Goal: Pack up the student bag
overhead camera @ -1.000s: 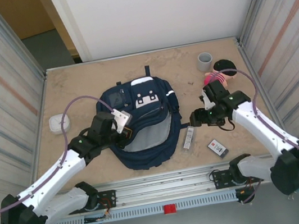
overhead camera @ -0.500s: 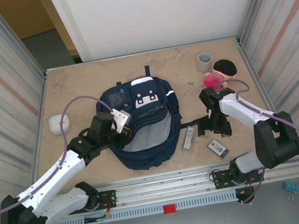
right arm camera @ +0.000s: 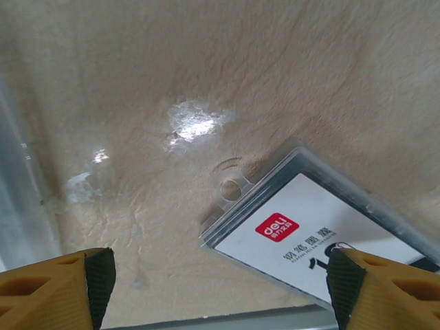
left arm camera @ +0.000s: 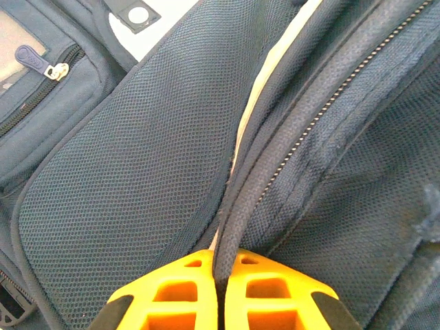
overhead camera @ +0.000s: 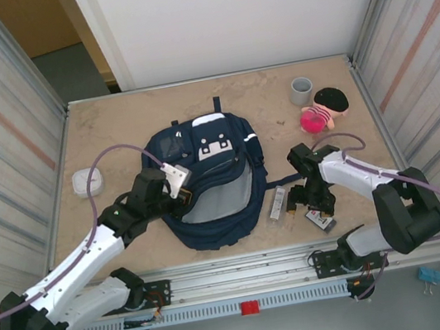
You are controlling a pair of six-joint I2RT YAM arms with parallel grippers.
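Now student bag long axis near-far, top twd rear.

Left arm extended forward and inward; left gripper was pinched tight on a seam of the student bag. Right arm was bent sharply at the elbow; right gripper pointed downward, fingers spread wide.

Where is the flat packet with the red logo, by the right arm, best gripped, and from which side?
Probably from straight above, pinching across its two long edges: the packet lies flat and thin on the table, both edges exposed. The open right gripper hovers over it.
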